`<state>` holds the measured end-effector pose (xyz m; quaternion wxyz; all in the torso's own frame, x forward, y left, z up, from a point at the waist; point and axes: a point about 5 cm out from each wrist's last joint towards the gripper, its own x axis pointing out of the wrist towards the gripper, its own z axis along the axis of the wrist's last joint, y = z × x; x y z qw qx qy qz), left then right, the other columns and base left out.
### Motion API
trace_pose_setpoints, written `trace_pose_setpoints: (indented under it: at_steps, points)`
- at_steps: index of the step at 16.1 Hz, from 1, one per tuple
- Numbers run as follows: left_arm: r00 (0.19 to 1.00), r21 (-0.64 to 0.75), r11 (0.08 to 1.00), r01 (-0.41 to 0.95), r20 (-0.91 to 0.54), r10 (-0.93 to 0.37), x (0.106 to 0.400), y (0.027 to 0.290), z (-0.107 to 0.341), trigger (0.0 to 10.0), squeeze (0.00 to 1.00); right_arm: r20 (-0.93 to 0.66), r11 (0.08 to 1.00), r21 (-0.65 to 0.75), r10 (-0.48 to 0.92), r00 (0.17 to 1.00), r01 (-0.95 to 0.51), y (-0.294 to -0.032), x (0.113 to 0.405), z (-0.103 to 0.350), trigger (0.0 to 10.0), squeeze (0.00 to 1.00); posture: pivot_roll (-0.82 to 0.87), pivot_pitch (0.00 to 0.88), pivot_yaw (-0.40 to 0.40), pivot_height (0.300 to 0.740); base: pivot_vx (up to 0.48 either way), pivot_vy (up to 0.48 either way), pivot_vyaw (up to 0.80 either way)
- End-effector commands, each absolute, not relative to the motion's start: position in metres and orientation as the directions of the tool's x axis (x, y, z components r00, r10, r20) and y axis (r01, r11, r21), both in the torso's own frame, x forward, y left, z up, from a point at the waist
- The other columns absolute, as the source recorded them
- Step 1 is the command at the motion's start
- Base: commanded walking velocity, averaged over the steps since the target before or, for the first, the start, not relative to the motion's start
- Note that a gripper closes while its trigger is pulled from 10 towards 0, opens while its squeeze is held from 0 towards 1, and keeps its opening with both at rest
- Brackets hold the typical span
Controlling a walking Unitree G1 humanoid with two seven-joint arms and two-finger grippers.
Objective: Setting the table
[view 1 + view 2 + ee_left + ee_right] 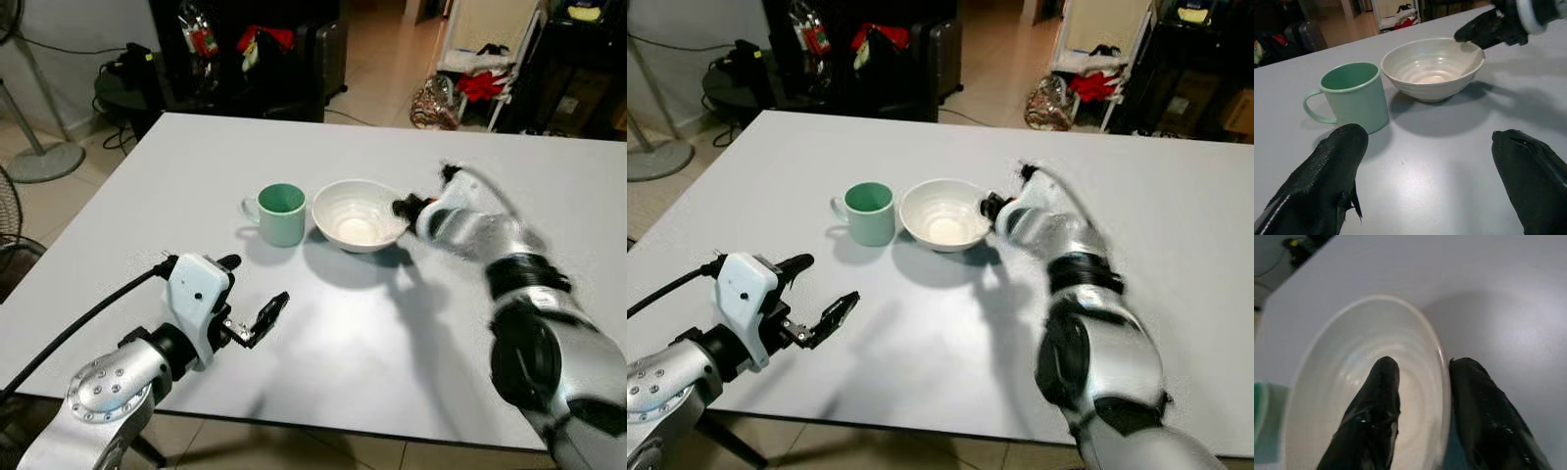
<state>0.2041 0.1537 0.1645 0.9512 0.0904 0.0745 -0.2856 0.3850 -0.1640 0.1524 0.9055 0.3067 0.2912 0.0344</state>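
The right claw (1418, 416) straddles the three-o'clock rim of the white ribbed ceramic bowl (357, 215) — one finger inside, one outside, seemingly for a rim grip — mid-desk (509, 166) beside the green mug (281, 213), while the left claw (1430, 181) hovers wide open, empty.

Bright overhead glare on table (323, 352); right arm (490, 240) motion-blurred.

Right hand (404, 208) blurred in the eye views; green mug (1260, 423) cut off by the right wrist view's edge.
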Motion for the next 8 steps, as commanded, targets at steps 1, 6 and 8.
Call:
trace_pose_setpoints:
  at_steps: [1,6,8]
  points:
    - [0.826,0.141,0.817,0.560,-0.178,-0.535,0.204,0.155,0.171,10.0,0.00,-0.490,0.798,0.597,0.279,0.826,0.084,-0.168,0.380,0.164,10.0,1.00,0.04,0.000,0.027,0.740,0.000,0.000,0.00]
    - [0.822,0.118,0.816,0.565,-0.167,-0.545,0.205,0.158,0.174,10.0,0.00,-0.424,0.831,0.555,0.312,0.850,-0.028,-0.178,0.305,0.180,10.0,0.00,0.01,0.000,0.072,0.740,0.000,0.000,0.00]
    - [0.824,0.107,0.820,0.562,-0.159,-0.544,0.207,0.158,0.175,10.0,0.00,-0.279,0.904,0.404,0.267,0.922,-0.139,-0.177,0.284,0.197,10.0,0.00,-0.01,0.000,0.088,0.740,0.000,0.000,0.00]
